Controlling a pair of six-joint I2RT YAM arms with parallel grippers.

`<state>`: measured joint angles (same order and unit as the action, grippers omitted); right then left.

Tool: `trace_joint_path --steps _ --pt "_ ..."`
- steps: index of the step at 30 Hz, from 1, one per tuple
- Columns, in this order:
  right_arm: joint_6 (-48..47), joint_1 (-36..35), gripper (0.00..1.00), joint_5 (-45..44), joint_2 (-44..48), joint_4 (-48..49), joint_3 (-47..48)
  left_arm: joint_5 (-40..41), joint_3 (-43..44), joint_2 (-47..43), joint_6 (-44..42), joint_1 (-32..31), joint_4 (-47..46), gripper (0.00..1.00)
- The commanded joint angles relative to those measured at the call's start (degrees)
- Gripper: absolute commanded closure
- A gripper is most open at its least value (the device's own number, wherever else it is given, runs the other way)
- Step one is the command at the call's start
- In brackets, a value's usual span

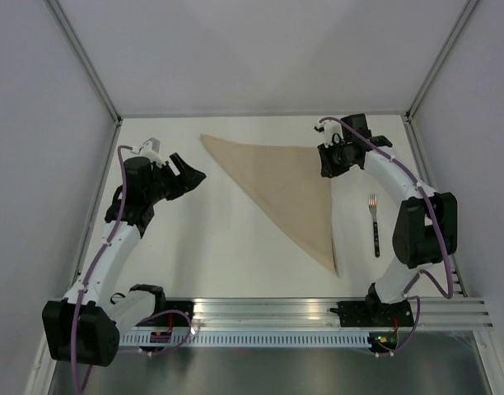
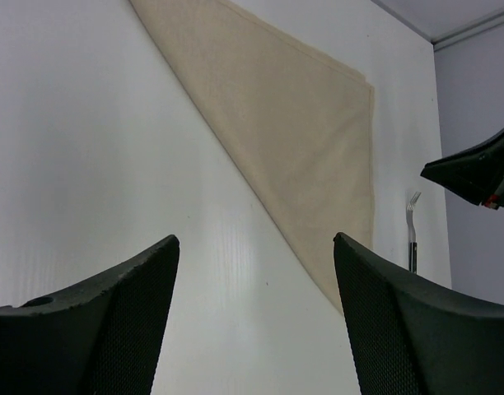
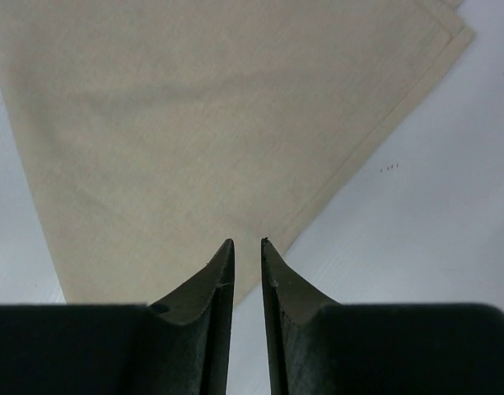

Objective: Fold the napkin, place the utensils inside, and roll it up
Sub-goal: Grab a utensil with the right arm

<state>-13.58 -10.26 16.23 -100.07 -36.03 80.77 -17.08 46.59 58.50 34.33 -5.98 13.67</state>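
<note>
The beige napkin (image 1: 289, 185) lies flat on the white table, folded into a triangle with its long edge running from far left to near right. It also shows in the left wrist view (image 2: 293, 123) and the right wrist view (image 3: 194, 123). The fork (image 1: 374, 222), with a silver head and a black handle, lies right of the napkin, tines pointing away; its tines show in the left wrist view (image 2: 412, 218). My left gripper (image 1: 189, 169) (image 2: 256, 239) is wide open and empty, left of the napkin. My right gripper (image 1: 328, 164) (image 3: 247, 241) hovers over the napkin's far right corner, jaws only narrowly apart, holding nothing.
White walls and metal frame posts (image 1: 87, 62) enclose the table on three sides. An aluminium rail (image 1: 318, 313) carrying the arm bases runs along the near edge. The right arm (image 1: 421, 222) stands just right of the fork.
</note>
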Motion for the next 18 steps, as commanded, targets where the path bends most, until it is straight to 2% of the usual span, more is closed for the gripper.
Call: trace_joint_path --steps 1,7,10,13,18 --pt "-3.99 1.03 0.75 -0.49 5.58 -4.05 -4.47 -2.78 -1.06 2.49 3.91 -1.75 -9.62 0.21" --pt "-8.56 7.43 0.64 -3.66 12.70 -7.38 -13.09 -3.04 -1.94 7.68 4.43 -3.34 -15.69 0.23" --pt "-11.71 16.03 0.57 -3.31 14.99 -11.68 -15.03 -3.13 -3.17 7.68 4.52 -3.43 -17.01 0.20" --pt "-13.65 20.53 0.49 -4.27 16.57 -15.11 -16.52 -3.66 -4.92 6.81 5.31 -3.34 -18.68 0.17" --pt "-13.75 21.51 0.40 -7.52 17.02 -17.05 -18.90 -4.45 -6.95 5.05 5.93 -3.43 -20.35 0.15"
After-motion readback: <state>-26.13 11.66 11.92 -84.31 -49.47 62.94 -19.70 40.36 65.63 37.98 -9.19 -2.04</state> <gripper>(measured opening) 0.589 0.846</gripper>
